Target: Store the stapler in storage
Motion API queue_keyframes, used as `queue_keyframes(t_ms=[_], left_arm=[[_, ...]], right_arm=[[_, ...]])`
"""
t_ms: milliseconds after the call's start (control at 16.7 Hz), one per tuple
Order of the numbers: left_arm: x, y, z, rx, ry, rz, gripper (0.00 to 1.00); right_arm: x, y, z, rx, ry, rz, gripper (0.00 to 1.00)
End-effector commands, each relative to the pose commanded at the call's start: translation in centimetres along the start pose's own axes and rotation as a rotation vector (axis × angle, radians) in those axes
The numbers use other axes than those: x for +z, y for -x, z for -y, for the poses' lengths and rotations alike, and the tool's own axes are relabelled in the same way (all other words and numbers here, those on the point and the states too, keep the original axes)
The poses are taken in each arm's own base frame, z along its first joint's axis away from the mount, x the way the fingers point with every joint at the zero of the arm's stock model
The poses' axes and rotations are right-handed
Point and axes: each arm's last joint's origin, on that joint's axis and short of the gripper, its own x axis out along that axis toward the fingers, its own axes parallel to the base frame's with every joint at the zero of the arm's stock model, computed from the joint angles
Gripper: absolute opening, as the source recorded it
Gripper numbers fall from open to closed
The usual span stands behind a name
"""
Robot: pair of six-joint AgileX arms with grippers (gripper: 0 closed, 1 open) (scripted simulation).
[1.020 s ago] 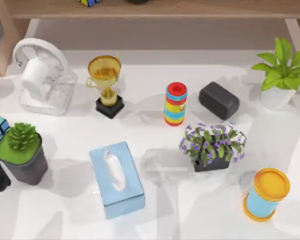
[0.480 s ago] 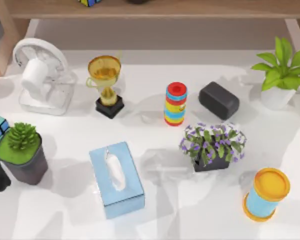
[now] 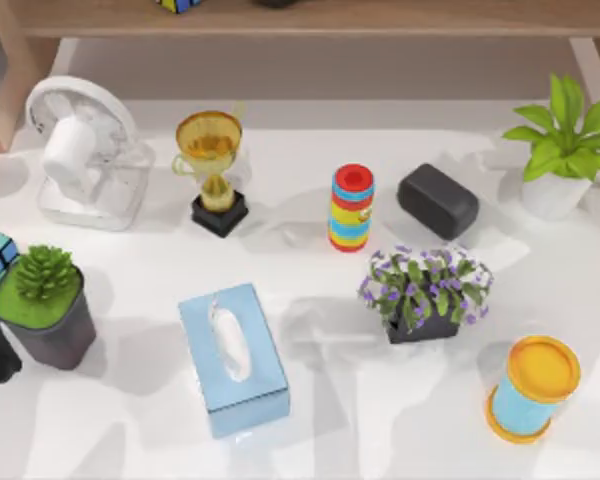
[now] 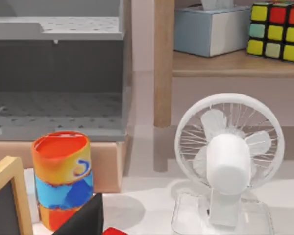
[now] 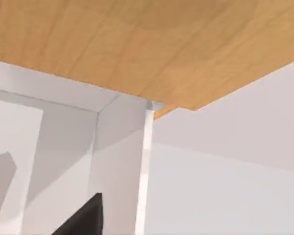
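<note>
Stapler [image 4: 115, 231]: in the left wrist view, a glossy red sliver beside the dark left pincer [image 4: 84, 219], near a fan [image 4: 229, 156]. I cannot tell its axis or the pincer's state. Right wrist view: right pincer [image 5: 83, 218] under a wooden shelf [image 5: 137, 44], state likewise unclear.

Table: a smooth white tabletop [image 3: 310, 420] filled most of the top view, carrying soft grey shadows in the lower middle.
Shelf: a light wooden shelf board [image 3: 310, 18] ran along the upper edge of the top view, with a wooden upright [image 4: 164, 63] at centre of the left wrist view.
Drawer unit: a grey perforated metal compartment [image 4: 56, 63] occupied the upper left of the left wrist view.
Ceiling panel: a wood-grain board [image 5: 137, 44] spanned the top of the right wrist view above pale grey walls [image 5: 225, 196].
</note>
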Motion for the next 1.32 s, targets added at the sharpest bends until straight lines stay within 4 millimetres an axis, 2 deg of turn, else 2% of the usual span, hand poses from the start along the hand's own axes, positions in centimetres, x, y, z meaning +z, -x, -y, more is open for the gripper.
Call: queue_keyframes(t_ms=[120, 300, 480, 600, 780, 960, 1140, 1320], left_arm=[[0.0, 0.0, 0.0, 0.000, 0.000, 0.000, 1.00], [0.0, 0.0, 0.0, 0.000, 0.000, 0.000, 1.00], [0.0, 0.0, 0.0, 0.000, 0.000, 0.000, 1.00], [0.0, 0.0, 0.0, 0.000, 0.000, 0.000, 1.00], [0.0, 0.0, 0.0, 0.000, 0.000, 0.000, 1.00], [0.0, 0.0, 0.0, 0.000, 0.000, 0.000, 1.00], [0.0, 0.0, 0.0, 0.000, 0.000, 0.000, 1.00], [0.0, 0.0, 0.0, 0.000, 0.000, 0.000, 1.00]], right_arm=[[-1.7, 1.4, 2.7, -0.149, 0.066, 0.105, 1.00], [-5.5, 2.8, 5.7, -0.373, 0.184, 0.213, 1.00], [-10.3, 3.3, 6.8, -0.556, 0.322, 0.269, 1.00], [-13.8, 2.9, 6.1, -0.637, 0.418, 0.288, 1.00], [-18.6, 2.0, 3.3, -0.696, 0.561, 0.313, 1.00], [-22.3, 1.2, -1.1, -0.693, 0.695, 0.359, 1.00], [-24.2, 1.0, -6.0, -0.654, 0.816, 0.443, 1.00], [-24.6, 1.1, -10.4, -0.603, 0.923, 0.559, 1.00]])
